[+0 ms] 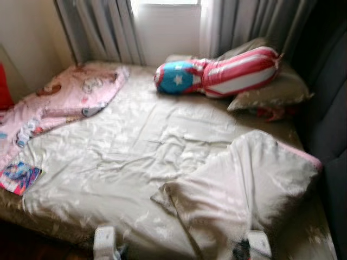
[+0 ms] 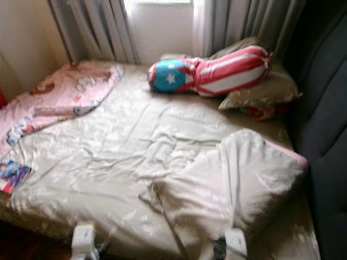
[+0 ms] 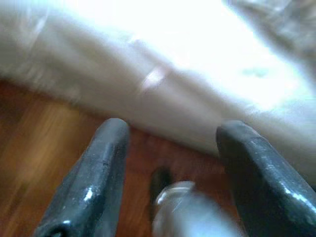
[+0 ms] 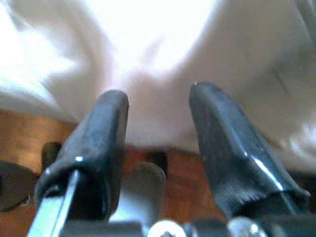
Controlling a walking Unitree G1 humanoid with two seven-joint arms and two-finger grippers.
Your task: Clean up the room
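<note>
Nearby, pink blanket (image 1: 70,97), striped pillow (image 1: 227,73).

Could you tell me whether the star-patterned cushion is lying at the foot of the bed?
No, the star-patterned cushion lies at the far side of the bed, against the pillow below the curtains.

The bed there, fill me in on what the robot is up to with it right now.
The robot stands at the side of an unmade bed, both arms low at the mattress edge. The left gripper and right gripper are open above the wooden floor, holding nothing. On the bed, a beige blanket lies bunched on the right, a pink blanket is crumpled at the far left, and a red, white and blue star pillow rests on a beige pillow by the curtains.
</note>
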